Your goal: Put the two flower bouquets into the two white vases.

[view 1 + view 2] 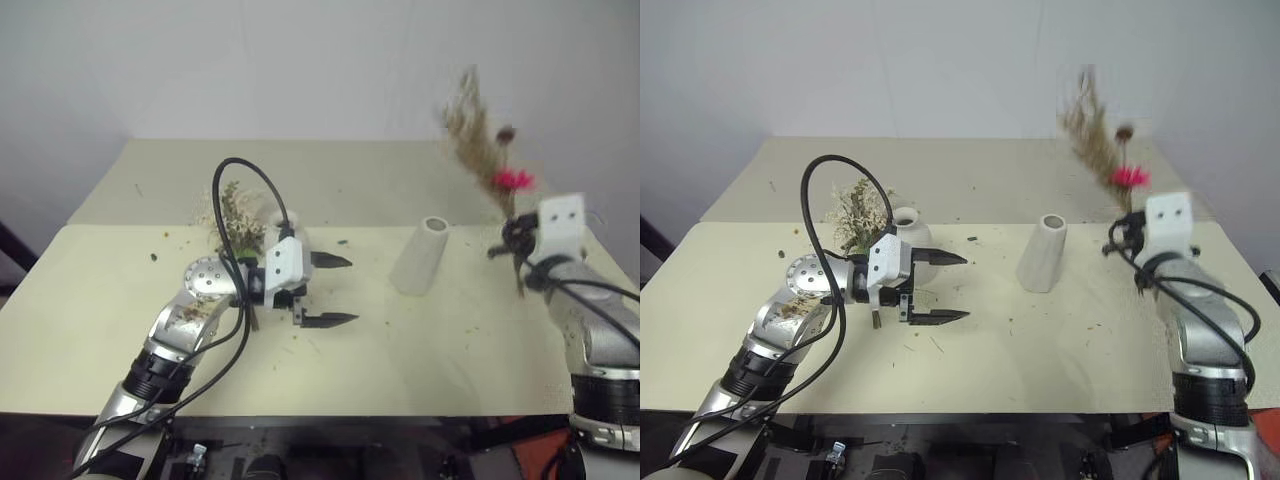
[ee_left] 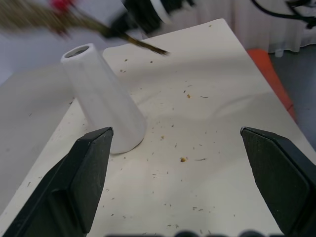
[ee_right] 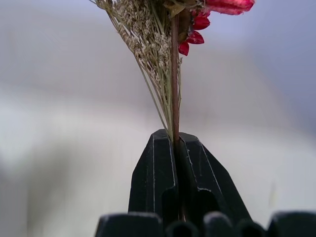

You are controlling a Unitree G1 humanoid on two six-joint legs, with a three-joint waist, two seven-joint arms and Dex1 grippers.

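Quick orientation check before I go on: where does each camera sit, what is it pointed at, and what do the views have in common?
Head stereo pair: looks forward and down over the table; both arms show, left gripper open, right gripper raising the dried-grass bouquet.
Left wrist: along its own open fingers toward the tall vase.
Right wrist: along shut fingers clamping the bouquet's stems.
Shared: tall vase and bouquet in head and left wrist views.

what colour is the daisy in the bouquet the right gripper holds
Bright pink-red daisy, clearest in the right wrist view.
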